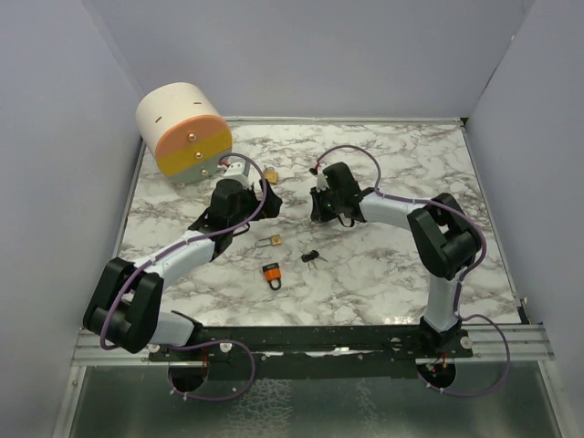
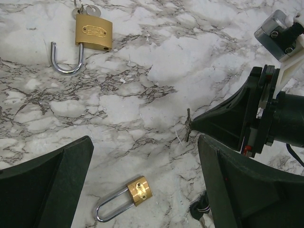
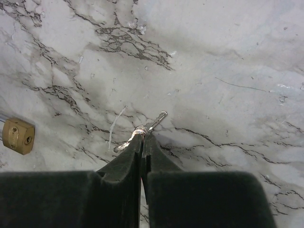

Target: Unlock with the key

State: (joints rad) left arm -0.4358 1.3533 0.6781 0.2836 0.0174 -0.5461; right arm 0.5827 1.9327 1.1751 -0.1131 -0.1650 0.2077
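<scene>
Top: right gripper (image 1: 319,212) and left gripper (image 1: 263,199) face each other at centre. The small brass padlock (image 1: 271,242) lies at 6 o'clock of the gap between them. Drum (image 1: 182,132) sits at 10 o'clock with its face closed, so we can't see any contents.

Left wrist: left jaws are spread wide and empty. The padlock lies low between them, body end toward 1 o'clock, where the right gripper pinches the key (image 2: 188,126).

Right wrist: jaws are pressed together on the key, long axis 8 to 2 o'clock. A brass padlock, likely the same one, sits at 9 o'clock. We judge the key must swing round to it.
</scene>
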